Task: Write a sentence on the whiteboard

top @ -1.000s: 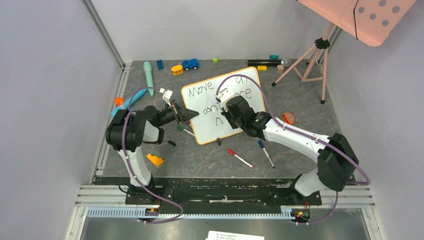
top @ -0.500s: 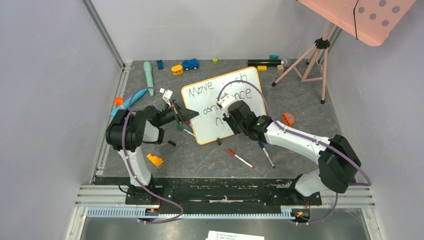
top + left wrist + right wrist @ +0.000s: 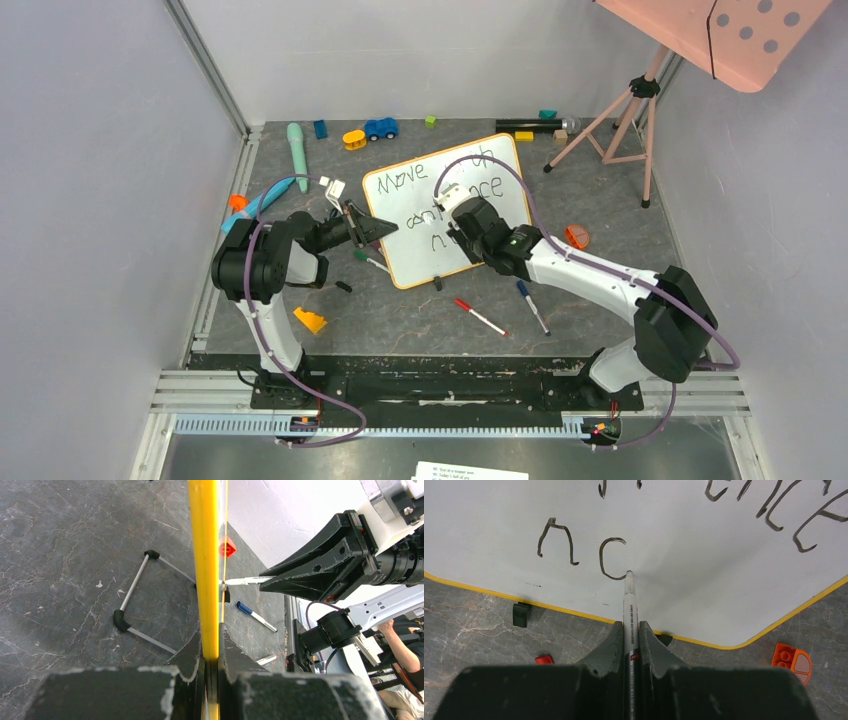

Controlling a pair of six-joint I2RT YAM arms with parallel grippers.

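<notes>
The whiteboard (image 3: 405,235), white with a thin yellow frame, stands tilted at the middle of the table. The sentence (image 3: 410,180) reads "Move", more letters, then "n" and a "c" (image 3: 610,560) in the lowest row. My left gripper (image 3: 378,229) is shut on the board's left frame edge (image 3: 206,555). My right gripper (image 3: 455,212) is shut on a marker (image 3: 630,610); its tip touches the board at the foot of the "c". The right arm hides part of the lettering in the top view.
A red-capped marker (image 3: 480,316) and a blue-capped marker (image 3: 532,306) lie in front of the board. An orange brick (image 3: 576,236) lies to its right, a yellow wedge (image 3: 309,320) near the left arm. A pink tripod (image 3: 610,120) stands at the back right, toys along the back.
My right gripper with the marker dipped toward the board's near edge and came back a little; the "c" beside the "n" has been drawn. The left gripper and board have not moved.
</notes>
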